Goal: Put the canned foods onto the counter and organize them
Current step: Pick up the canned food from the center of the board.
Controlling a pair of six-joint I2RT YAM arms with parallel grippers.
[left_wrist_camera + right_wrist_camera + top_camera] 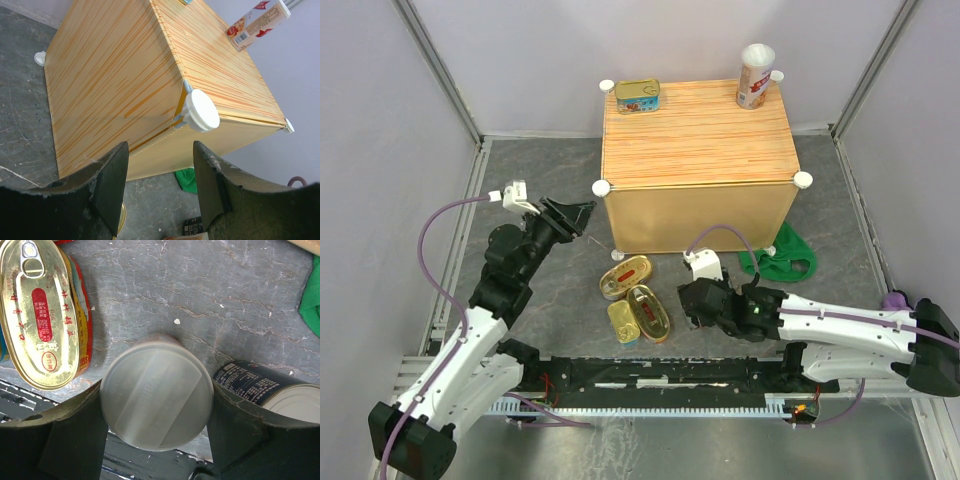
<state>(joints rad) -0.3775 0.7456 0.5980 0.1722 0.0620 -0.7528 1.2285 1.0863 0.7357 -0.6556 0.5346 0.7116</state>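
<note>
Right claw [156, 392] is down low over the grey floor mat [550, 290], near side of the counter [698, 205]. It's pinching a white-lidded can [156, 407], one finger pressed on each side, and the can is standing upright. A dark blue can [260, 385] stands on end right up against that claw's right finger; can't tell if they actually touch.

On the other side of the claw there's an oval gold tin [42, 315] with a red label, lying flat lid-up. From the top view a small rectangular tin [623, 322] sits just beside it on the left, and a second oval tin [625, 277] lies a bit farther back, nearer the counter.

Up on the counter: a teal-sided rectangular tin [637, 96] at the far left corner and a tall white-capped canister [755, 75] at the far right corner, well apart.

Left claw [160, 150] is partly open, hanging just off the counter's near left corner — its camera looks straight at the white knob [201, 110] there. A green cloth [780, 258] is bunched on the mat by the near right corner.
</note>
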